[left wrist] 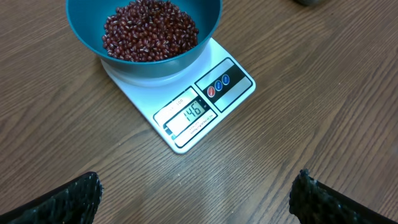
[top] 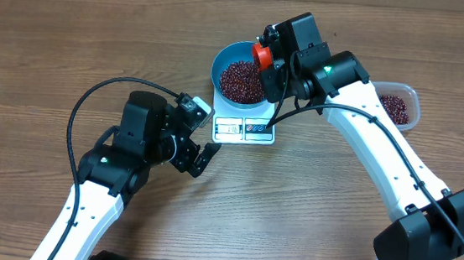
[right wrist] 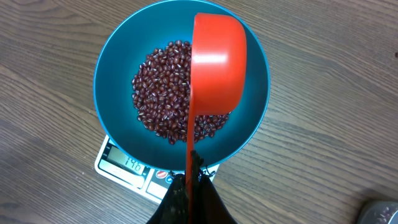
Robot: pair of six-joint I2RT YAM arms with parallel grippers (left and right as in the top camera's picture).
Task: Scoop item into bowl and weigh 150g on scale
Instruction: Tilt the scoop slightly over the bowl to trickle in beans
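Scoop (right wrist: pixel 217 62) above bowl (right wrist: pixel 118 68), bowl rim overhanging scale (right wrist: pixel 121 165)

Lab-like test bench: robot arms (top: pixel 373 151) over wood-grain table (top: pixel 46 38).

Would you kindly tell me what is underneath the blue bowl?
The white scale sits under the blue bowl; its display edge sticks out. The platform directly beneath is covered.
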